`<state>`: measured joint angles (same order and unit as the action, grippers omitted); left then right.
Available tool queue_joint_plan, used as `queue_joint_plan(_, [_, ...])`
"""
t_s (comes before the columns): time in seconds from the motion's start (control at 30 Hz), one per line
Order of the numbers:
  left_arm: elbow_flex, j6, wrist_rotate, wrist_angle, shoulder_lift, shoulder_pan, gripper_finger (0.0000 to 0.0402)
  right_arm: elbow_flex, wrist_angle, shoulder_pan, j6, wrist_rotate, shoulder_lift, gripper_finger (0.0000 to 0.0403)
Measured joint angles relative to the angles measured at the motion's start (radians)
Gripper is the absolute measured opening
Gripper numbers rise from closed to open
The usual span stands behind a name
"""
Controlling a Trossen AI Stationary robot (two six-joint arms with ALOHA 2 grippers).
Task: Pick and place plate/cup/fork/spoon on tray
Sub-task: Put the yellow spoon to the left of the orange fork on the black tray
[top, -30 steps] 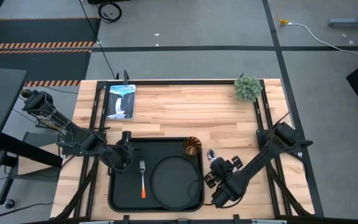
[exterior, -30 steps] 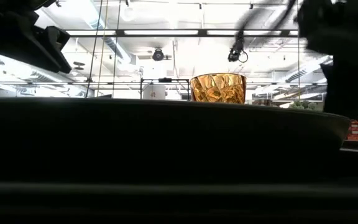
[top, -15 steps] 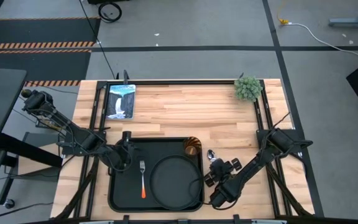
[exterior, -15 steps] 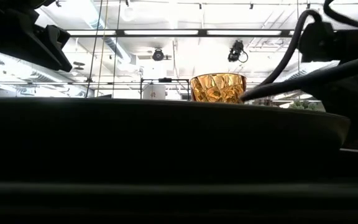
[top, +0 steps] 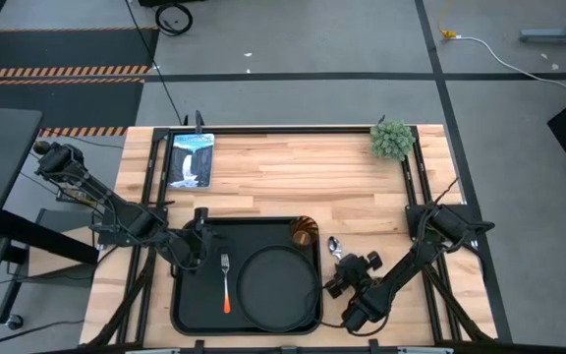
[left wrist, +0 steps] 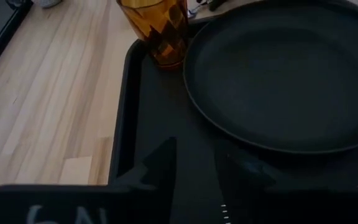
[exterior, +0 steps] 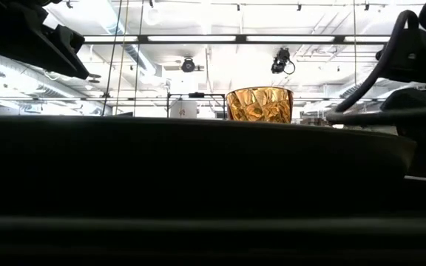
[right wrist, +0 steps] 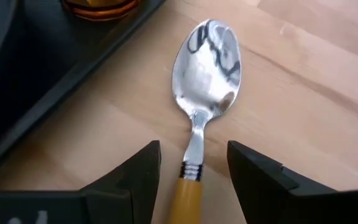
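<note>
Yellow-orange-handled spoon (right wrist: 197, 143) lies on bare wood w/ right gripper (right wrist: 192, 180) spread open astride its neck, just beside tray (right wrist: 55, 93) holding plate, fork, cup (right wrist: 98, 7); risk: thin handle slips as fingers close; left gripper parked over tray, state unclear.

Two dark, slim jointed arms trailing black cables, each ending in a black two-fingered tool (right wrist: 191, 180)

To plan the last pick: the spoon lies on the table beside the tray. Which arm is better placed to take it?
The right. Its gripper is open with its jaws on either side of the spoon handle. The left gripper is over the tray, at its far side from the spoon.
</note>
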<state>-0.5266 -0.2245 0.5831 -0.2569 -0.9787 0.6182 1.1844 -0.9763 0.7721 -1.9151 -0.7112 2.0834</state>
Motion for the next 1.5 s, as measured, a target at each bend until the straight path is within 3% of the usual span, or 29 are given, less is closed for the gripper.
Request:
queue_joint_plan(0.2, [0.0,-0.003,0.0,0.002,0.0,0.0,0.0117,-0.002,0.009,0.0,0.032,-0.009,0.002,0.018])
queue_joint_plan(0.6, [0.0,-0.018,0.0,0.001,0.0,0.0,0.0117,0.006,0.044,-0.002,-0.05,0.039,0.0,0.0075])
queue_joint_plan(0.8, [0.0,0.008,0.0,-0.003,0.0,0.0,0.0117,0.034,0.006,-0.004,-0.096,0.077,0.004,0.005])
queue_joint_plan(1.07, [0.0,0.011,0.0,-0.004,0.0,0.0,0.0117,0.148,-0.226,-0.007,-0.153,0.207,0.009,0.0051])
queue_joint_plan(1.3, [0.0,0.008,-0.001,-0.003,0.0,0.0,0.0117,0.29,-0.414,-0.005,-0.139,0.192,0.008,0.0051])
queue_joint_plan(1.5, [0.0,0.009,-0.001,0.028,0.0,0.0,0.0117,0.465,-0.599,-0.006,-0.118,0.095,0.006,0.0051])
